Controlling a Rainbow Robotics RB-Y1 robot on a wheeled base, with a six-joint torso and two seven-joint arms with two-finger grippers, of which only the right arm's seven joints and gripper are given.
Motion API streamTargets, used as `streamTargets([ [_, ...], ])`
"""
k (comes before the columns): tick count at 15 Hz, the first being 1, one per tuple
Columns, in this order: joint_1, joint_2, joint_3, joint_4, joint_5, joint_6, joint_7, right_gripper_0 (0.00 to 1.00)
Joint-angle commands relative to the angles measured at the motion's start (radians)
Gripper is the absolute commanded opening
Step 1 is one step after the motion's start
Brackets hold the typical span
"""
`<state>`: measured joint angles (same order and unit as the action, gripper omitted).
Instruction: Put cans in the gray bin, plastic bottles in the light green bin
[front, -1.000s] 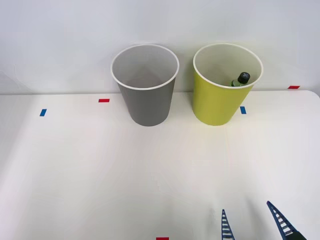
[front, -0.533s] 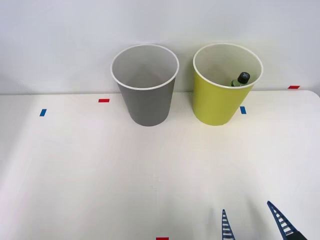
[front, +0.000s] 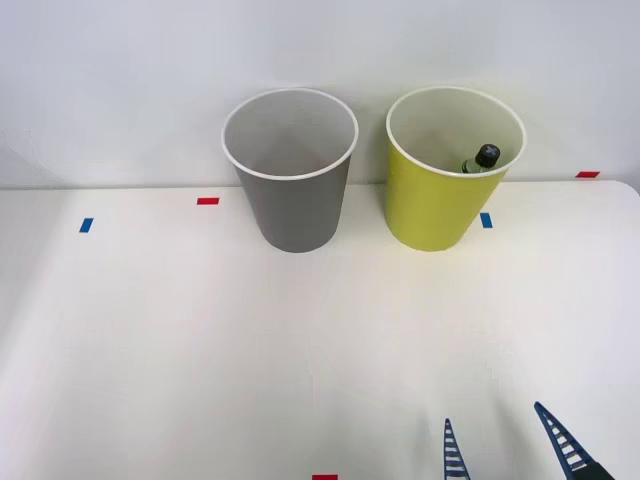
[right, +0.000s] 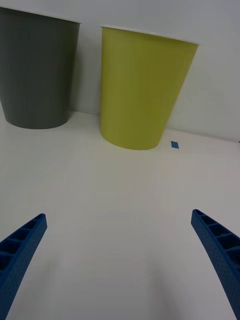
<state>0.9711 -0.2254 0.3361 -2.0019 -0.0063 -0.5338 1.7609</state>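
The gray bin (front: 292, 170) stands at the back of the white table, left of the light green bin (front: 440, 190). Inside the light green bin a plastic bottle (front: 482, 160) with a black cap and green label leans against the right wall. No cans are in view. My right gripper (front: 505, 440) hovers low at the table's front right edge, well in front of the bins, open with nothing between its blue ribbed fingers. In the right wrist view the gray bin (right: 37, 75) and the light green bin (right: 142, 90) rise beyond my open gripper (right: 120, 260).
Small red tape marks (front: 208, 201) and blue tape marks (front: 486, 220) dot the white table (front: 200, 340). A pale wall stands right behind the bins. The table's right edge curves away near a red mark (front: 588, 174).
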Motion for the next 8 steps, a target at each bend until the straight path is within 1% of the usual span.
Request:
streamTargets([
  [1, 0.000, 0.000, 0.000, 0.000, 0.000, 0.000, 0.000, 1.00],
  [8, 0.000, 0.000, 0.000, 0.000, 0.000, 0.000, 0.000, 1.00],
])
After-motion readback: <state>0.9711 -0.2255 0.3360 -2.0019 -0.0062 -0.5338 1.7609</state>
